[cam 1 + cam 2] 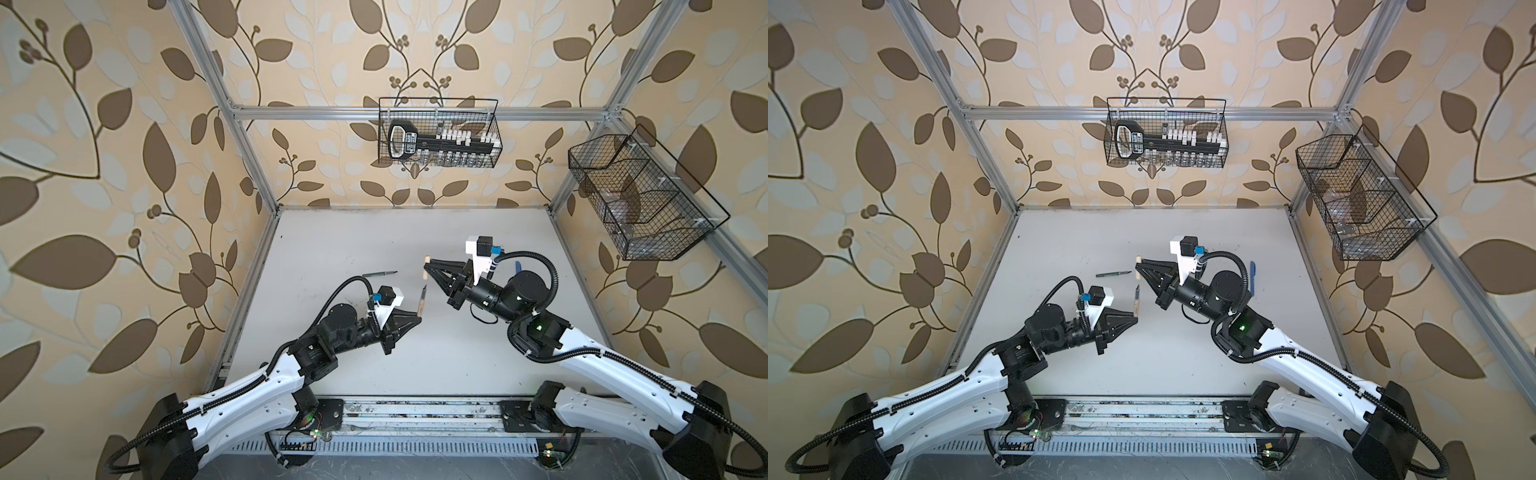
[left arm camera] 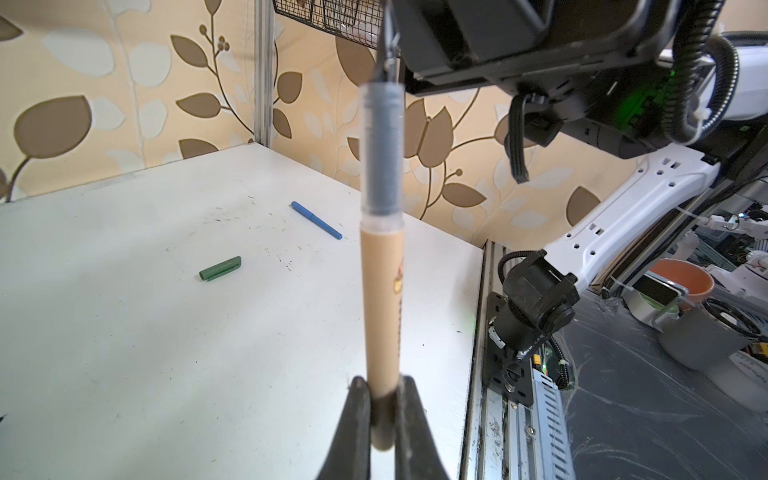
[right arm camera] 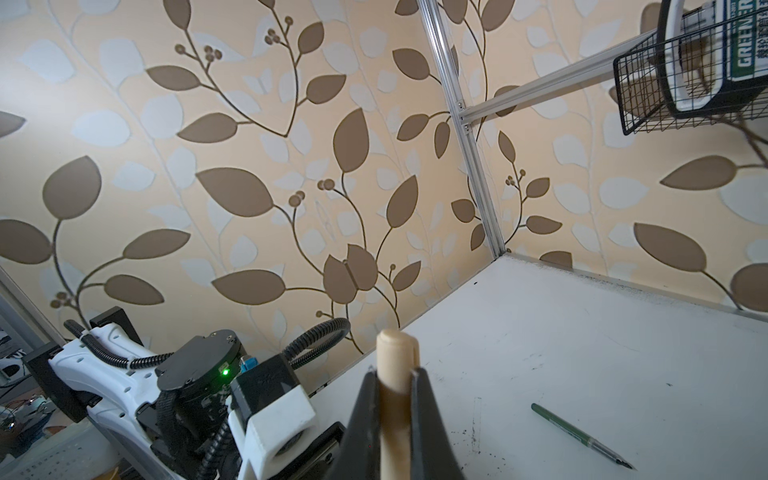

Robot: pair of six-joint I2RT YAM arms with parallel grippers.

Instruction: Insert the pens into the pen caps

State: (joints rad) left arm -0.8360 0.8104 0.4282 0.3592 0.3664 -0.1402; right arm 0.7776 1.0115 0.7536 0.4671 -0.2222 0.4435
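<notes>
Left end effector is clamped on the rear end of the tan pen, which is held clear of the table with its dark tip pointing toward the tan cap. Right end effector is clamped on that cap, also off the table.

I note in both top views that the pen tip sits just short of the cap, roughly in line with it and not yet inside.

1 green pen lies on the table to the left of the cap, its tip bare.

Left wrist view: 1 green cap lies on the table. 1 blue pen lies beyond it, apart from it. I cannot tell whether the blue pen is capped.

Right wrist view: the tan cap's rounded end sticks out past the fingers.
</notes>
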